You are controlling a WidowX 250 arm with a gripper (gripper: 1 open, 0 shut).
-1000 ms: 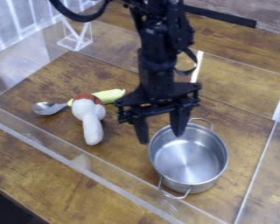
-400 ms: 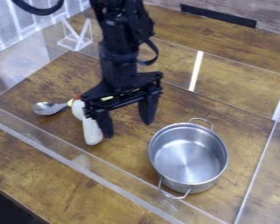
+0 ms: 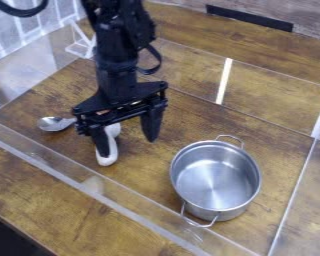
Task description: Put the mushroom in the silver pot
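The gripper [image 3: 120, 128] points straight down at left of centre in the frame, with its two dark fingers [image 3: 155, 126] spread wide apart and nothing held between them. One finger stands at the left, over the mushroom, and the other stands to the right of it.

The mushroom [image 3: 107, 146] lies flat on the wooden table [image 3: 43, 200], directly beneath the gripper and slightly toward the left finger. Its white stem end shows below the fingers, toward the lower edge of the frame; its cap end is hidden behind the gripper. The long axis therefore appears to run from upper left to lower right, roughly across the line joining the two fingers, which suits a pinch across the stem.

A spoon [image 3: 55, 123] lies just to the left of the mushroom, near its hidden end.

The silver pot [image 3: 215, 179] stands empty at lower right, clear of the gripper and the mushroom.

Judgement: the gripper needs to be centred over the stem and lowered before closing. The transfer to the pot then runs toward the lower right.
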